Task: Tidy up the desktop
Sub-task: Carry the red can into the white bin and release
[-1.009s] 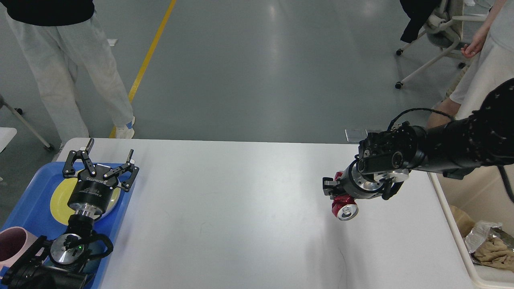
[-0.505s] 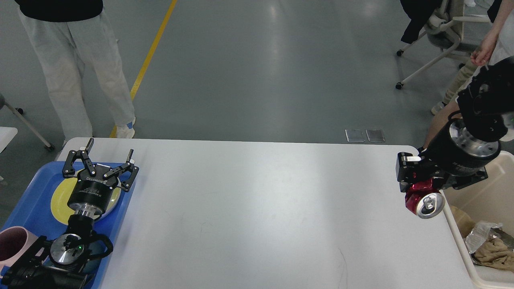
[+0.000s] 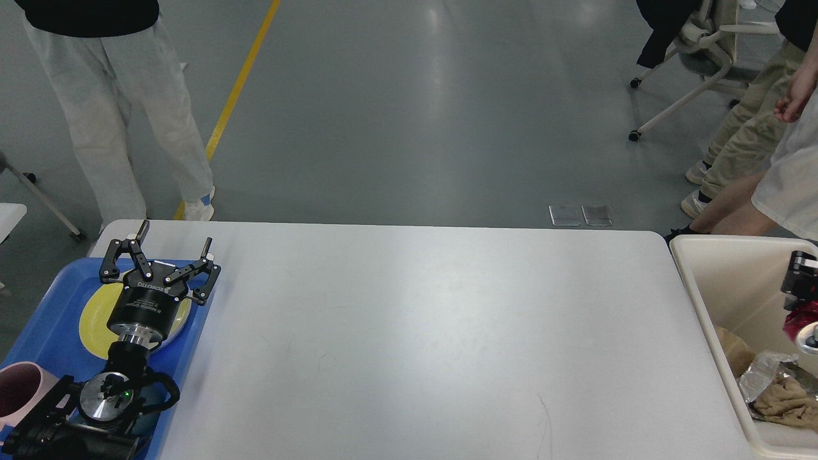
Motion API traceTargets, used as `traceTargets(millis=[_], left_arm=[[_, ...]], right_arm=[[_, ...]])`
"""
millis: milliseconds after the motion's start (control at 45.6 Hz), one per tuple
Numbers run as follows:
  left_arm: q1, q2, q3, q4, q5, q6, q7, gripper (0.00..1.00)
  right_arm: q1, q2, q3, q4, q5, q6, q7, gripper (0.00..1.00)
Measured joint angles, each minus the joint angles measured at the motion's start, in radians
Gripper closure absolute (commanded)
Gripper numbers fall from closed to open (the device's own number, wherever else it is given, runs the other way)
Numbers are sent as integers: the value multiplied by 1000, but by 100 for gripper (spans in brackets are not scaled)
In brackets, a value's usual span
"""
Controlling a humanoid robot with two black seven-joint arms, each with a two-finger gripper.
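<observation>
Across the lower half of the head view lay the worktop (image 3: pixel 409 332), a white rectangle with rounded corners, its long axis running left to right and its far edge toward the grey floor.

Left end: blue tray (image 3: pixel 51 306) overlapping the worktop's corner, holding a yellow plate (image 3: pixel 92 316) and a pink cup (image 3: pixel 16 396) at the near edge. Left gripper (image 3: pixel 163 246) hung over the tray's far side above the plate, fingers spread apart and pointing away from the robot, grasping nothing.

Right end: cream bin (image 3: pixel 709 281) just beside the worktop's short edge, with crumpled wrappers (image 3: pixel 779 390) inside. Right gripper (image 3: pixel 802 300) sat at the frame's edge over the bin, mostly cut off; a red can (image 3: pixel 804 322) showed just beneath it, but whether the fingers clenched it could not be told.
</observation>
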Motion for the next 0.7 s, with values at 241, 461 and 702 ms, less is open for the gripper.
traceTargets(millis=[241, 461, 702], left_arm=[[0, 0, 0, 0, 0, 0, 0, 3], [0, 0, 0, 0, 0, 0, 0, 3], [0, 0, 0, 0, 0, 0, 0, 3]], right_arm=[[-668, -158, 406, -572, -3, -14, -1, 100], [-1160, -20, 765, -1015, -3, -67, -12, 100], [-1389, 157, 821, -1179, -6, -357, -70, 100]])
